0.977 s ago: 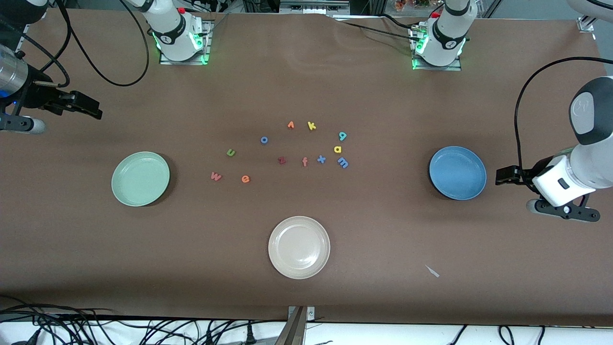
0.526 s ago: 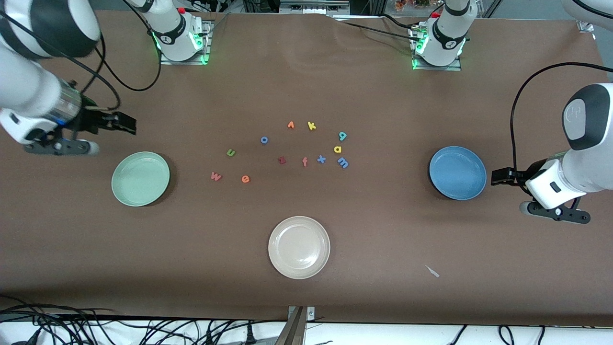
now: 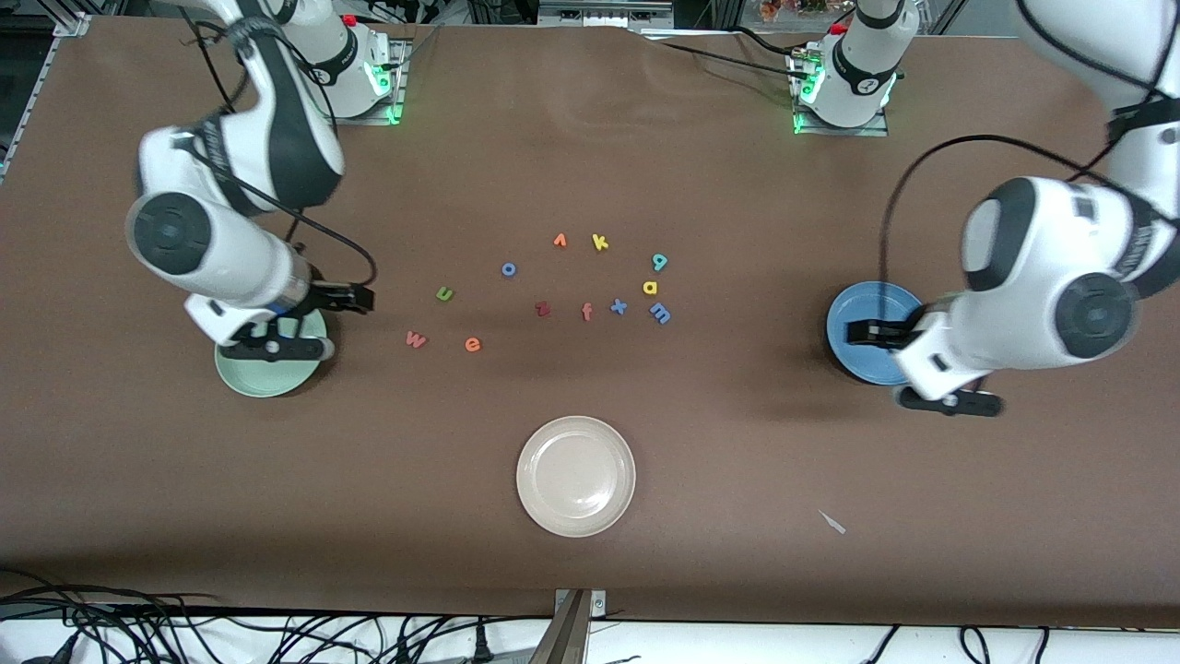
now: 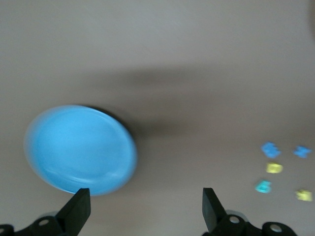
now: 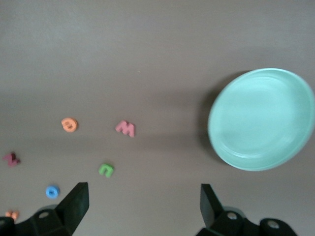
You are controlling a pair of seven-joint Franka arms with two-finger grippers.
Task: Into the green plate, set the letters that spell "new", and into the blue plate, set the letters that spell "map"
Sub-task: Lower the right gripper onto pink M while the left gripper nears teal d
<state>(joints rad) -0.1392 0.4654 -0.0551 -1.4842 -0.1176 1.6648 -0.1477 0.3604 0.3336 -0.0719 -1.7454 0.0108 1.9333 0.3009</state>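
The olive n (image 3: 444, 293), orange e (image 3: 473, 345) and pink w (image 3: 416, 340) lie between the green plate (image 3: 267, 376) and the table's middle. The blue m (image 3: 660, 314), yellow a (image 3: 651, 287) and teal p (image 3: 659, 262) lie in a column toward the blue plate (image 3: 857, 309). My right gripper (image 3: 359, 300) hangs open and empty over the table beside the green plate's edge; its wrist view shows the green plate (image 5: 261, 118), w (image 5: 125, 129), e (image 5: 69, 124) and n (image 5: 106, 170). My left gripper (image 3: 853, 330) hangs open and empty over the blue plate (image 4: 81, 147).
A cream plate (image 3: 575, 476) sits nearer the front camera than the letters. Other letters lie among them: blue o (image 3: 508, 269), orange v-shape (image 3: 560, 241), yellow k (image 3: 600, 243), dark red z (image 3: 543, 309), salmon f (image 3: 586, 312), blue x (image 3: 619, 306). A paper scrap (image 3: 832, 522) lies near the front.
Both arms have swung in from the table's ends: the right hand now sits over the green plate, the left over the blue plate. Both grippers stay open. No letter has moved.
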